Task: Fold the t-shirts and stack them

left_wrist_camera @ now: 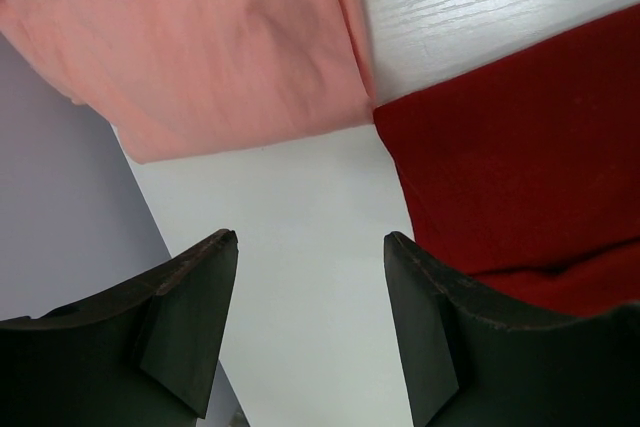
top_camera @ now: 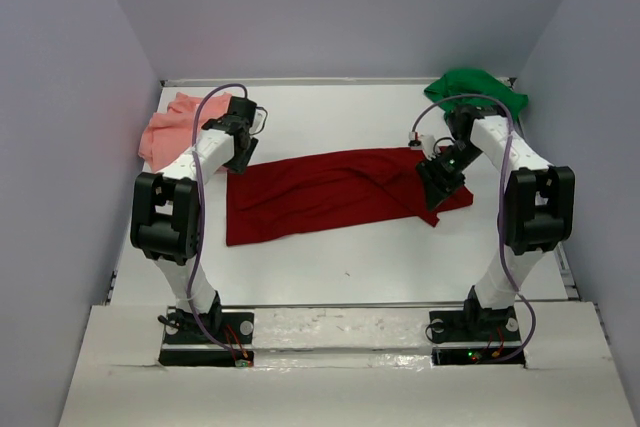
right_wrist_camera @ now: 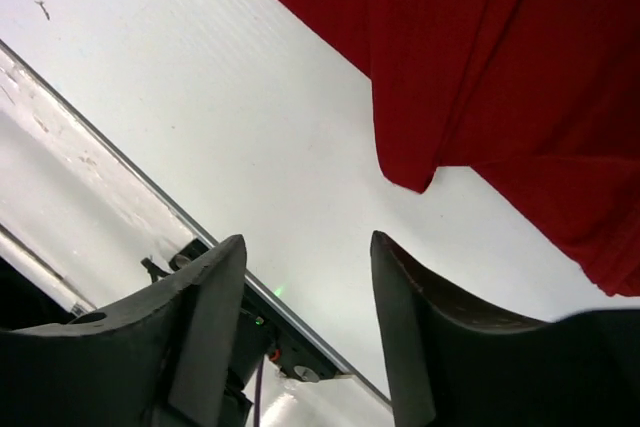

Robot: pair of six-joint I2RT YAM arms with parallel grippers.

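Hands spread, empty: left hand (left_wrist_camera: 310,237); right hand (right_wrist_camera: 308,237).

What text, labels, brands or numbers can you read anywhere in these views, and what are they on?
None: no readable text in any view.
The dark red cloth t-shirt, salmon pink cloth t-shirt and bright green cloth t-shirt show no print or label, and the white table bears no marking.

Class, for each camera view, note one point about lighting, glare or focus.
Top external: soft, even light, dark red t-shirt sharp, shadows faint. Left wrist: glare streaks the white table at top; left claw dark, slightly soft. Right wrist: right claw near-black against the bright table.
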